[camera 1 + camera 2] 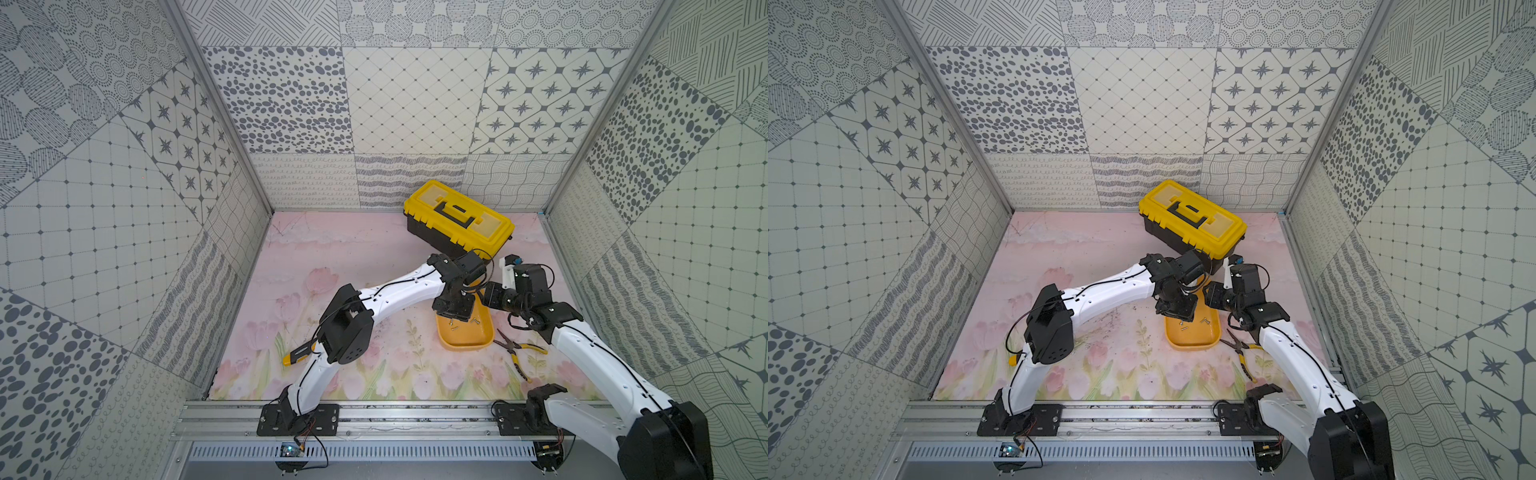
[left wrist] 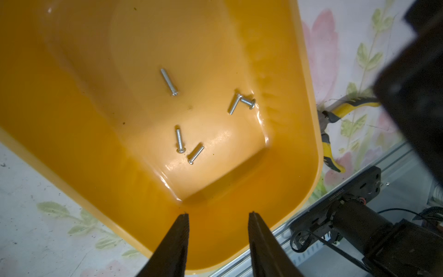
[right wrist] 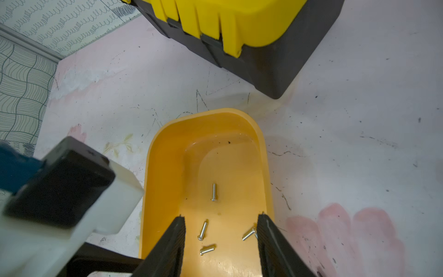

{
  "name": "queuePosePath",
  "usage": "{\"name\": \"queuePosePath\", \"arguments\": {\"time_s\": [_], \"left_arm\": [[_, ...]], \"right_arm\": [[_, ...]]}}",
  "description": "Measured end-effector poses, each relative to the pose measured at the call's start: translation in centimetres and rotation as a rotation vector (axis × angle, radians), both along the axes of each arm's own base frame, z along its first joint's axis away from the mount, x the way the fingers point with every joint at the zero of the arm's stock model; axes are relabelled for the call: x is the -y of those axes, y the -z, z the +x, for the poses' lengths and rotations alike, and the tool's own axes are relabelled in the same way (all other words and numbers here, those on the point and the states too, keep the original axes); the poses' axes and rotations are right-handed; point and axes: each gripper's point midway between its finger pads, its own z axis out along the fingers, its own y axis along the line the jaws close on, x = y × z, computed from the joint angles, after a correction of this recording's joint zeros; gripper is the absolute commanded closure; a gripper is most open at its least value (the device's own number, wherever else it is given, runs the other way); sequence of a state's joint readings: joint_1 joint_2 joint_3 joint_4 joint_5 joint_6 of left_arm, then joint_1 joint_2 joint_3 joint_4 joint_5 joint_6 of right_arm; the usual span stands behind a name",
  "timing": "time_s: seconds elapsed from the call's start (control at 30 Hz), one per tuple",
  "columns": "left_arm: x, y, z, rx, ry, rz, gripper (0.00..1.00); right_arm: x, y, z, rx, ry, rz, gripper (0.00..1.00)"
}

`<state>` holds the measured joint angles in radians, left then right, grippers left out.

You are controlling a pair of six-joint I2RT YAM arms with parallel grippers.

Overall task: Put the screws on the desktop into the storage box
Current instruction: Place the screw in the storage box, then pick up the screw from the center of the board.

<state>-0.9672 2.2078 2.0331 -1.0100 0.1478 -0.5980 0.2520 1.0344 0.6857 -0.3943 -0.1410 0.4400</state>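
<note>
5 screws (image 2: 178,139) lie in the storage box (image 2: 72,72); both the left tool (image 2: 218,213) and right tool (image 3: 221,215) hang above it, released, empty. Screws look light, hard, slick, roll-prone: pinch across the shank.

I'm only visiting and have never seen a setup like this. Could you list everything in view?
screws: five visible, silver, lying inside the storage box
storage box: one, orange-yellow, on the desktop in front of the toolbox
toolbox: one, yellow lid on a black body, at the back
pliers: one, yellow handles, on the desktop beside the storage box
partly hidden tool: one, yellow and black, left side of the desktop
desktop: one, pale pink with tulips
walls: grey-and-white patterned panels, three sides
left gripper: one, black, open above the storage box
right gripper: one, black, open above the storage box
</note>
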Motion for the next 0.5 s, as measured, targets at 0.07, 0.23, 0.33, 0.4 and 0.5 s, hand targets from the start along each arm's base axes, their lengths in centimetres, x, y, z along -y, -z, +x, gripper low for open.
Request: {"name": "queuePosePath", "arguments": {"time_s": [0.07, 0.23, 0.33, 0.4, 0.5], "left_arm": [[-0.3, -0.5, 0.2, 0.007, -0.005, 0.002, 0.52], [-4.7, -3.0, 1.0, 0.03, -0.072, 0.001, 0.52], [-9.9, -4.9, 1.5, 0.043, -0.153, -0.009, 0.52], [-14.3, -5.8, 1.9, 0.053, -0.235, -0.011, 0.53], [-21.1, -6.4, 2.3, 0.065, -0.375, -0.002, 0.54]], "right_arm": [[0.0, 0.1, -0.1, -0.006, -0.001, 0.0, 0.47], [-1.1, 0.0, -0.6, -0.031, -0.046, 0.017, 0.48], [-3.8, -0.8, -0.8, -0.035, -0.135, 0.005, 0.48], [-6.8, -1.5, -1.0, -0.028, -0.232, -0.012, 0.48], [-11.6, -2.4, -1.4, -0.016, -0.371, -0.035, 0.48]]}}
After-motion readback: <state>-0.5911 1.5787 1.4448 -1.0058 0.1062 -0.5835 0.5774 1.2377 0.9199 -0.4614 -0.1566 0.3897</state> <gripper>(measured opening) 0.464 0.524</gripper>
